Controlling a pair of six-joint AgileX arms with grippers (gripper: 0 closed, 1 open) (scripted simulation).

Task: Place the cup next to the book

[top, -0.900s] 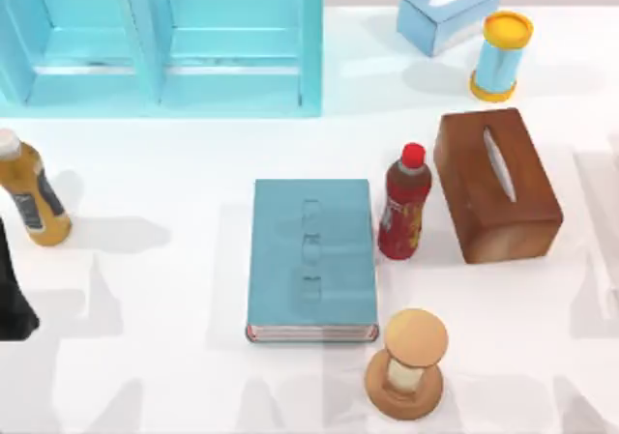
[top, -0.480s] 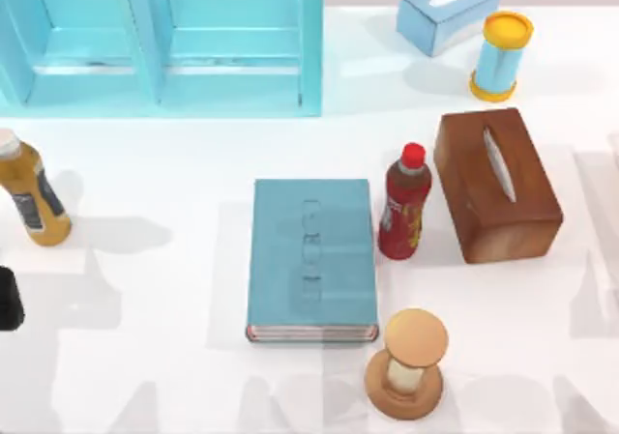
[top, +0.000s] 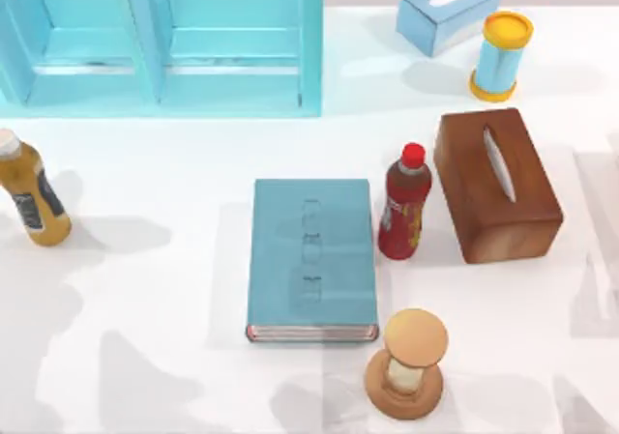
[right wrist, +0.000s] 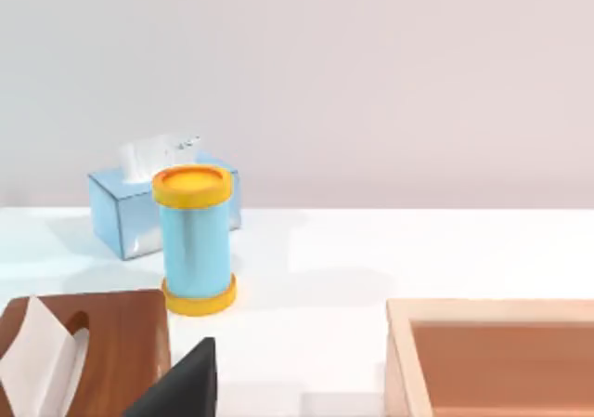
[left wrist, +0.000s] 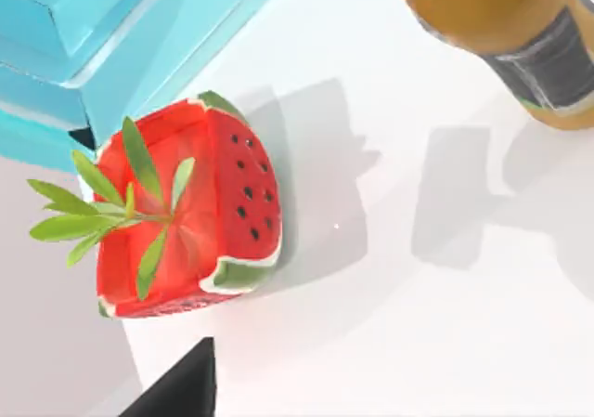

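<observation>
Tabletop, white, is carrying everything, with a teal shelf unit standing along its far edge toward the left. The teal-blue book is lying flat near the middle, cover up and pale page edges facing the near side. A brown wooden tissue box is sitting to the book's right, and a red-capped bottle is standing between the two, just beside the book. A light-blue tissue box is resting at the far right, with a light-blue cylinder with yellow ends near it. An amber bottle is standing at the left edge. A wooden sand timer is standing just off the book's near right corner. The left gripper is hanging near a watermelon-patterned plant pot; the right gripper is facing the cylinder. Whether either claw is spread or pressed together cannot be told.
</observation>
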